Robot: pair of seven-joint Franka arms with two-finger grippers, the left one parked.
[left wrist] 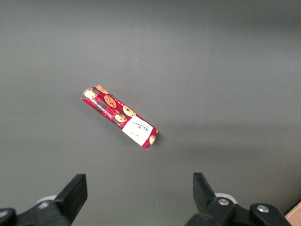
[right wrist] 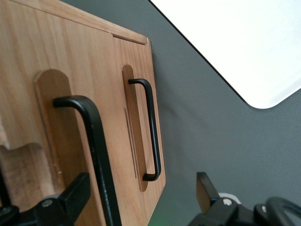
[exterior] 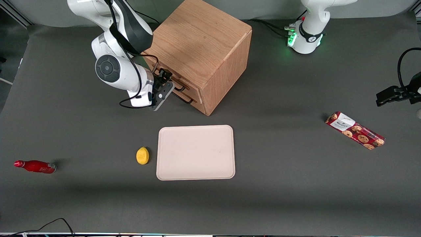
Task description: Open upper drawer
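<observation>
Cabinet (exterior: 200, 49): you find it by the tabletop (exterior: 279, 184) edge farthest from the front camera. Gripper (exterior: 164, 88): at the cabinet's drawer front, by the upper drawer (exterior: 177, 83). Tray (exterior: 195, 152): mid-table, nearer the camera than the cabinet. Lemon (exterior: 142, 155): just beside the tray. Bottle (exterior: 35, 166): lying near the working arm's end edge. Biscuit packet (exterior: 355, 130): toward the parked arm's end.

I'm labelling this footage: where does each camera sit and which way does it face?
Front view: high above the table, looking down on the cabinet, tray and working arm.
Right wrist view: on that arm, facing the upper drawer; open tool around its handle.
Left wrist view: looks down at the cookie pack, also in the front view.
</observation>
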